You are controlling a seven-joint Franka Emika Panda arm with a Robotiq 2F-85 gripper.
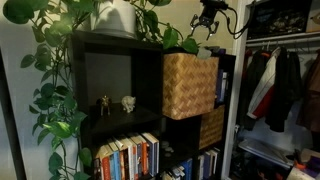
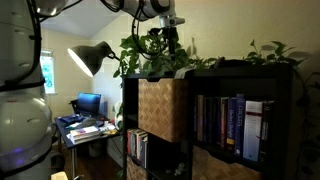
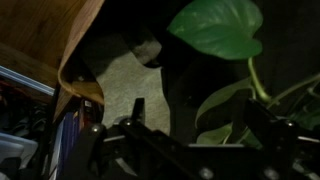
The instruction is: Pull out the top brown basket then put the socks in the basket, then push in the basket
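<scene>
The top brown basket (image 1: 190, 85), light tan woven wicker, sticks out of its upper cubby in the dark shelf unit (image 1: 115, 45); it shows in both exterior views (image 2: 163, 108). My gripper (image 1: 207, 22) hangs above the shelf top, over the basket and among the plant leaves (image 2: 168, 30). In the wrist view its two dark fingers (image 3: 200, 118) stand apart with green leaves (image 3: 218, 28) and some grey cloth between them, holding nothing. The grey cloth is the socks.
A trailing leafy plant (image 1: 60, 60) covers the shelf top and side. A darker woven basket (image 1: 212, 127) sits in the cubby below and to the right. Books (image 1: 128, 155) fill the lower shelves; small figurines (image 1: 128, 102) stand in the open cubby. Clothes (image 1: 280, 80) hang beside the shelf.
</scene>
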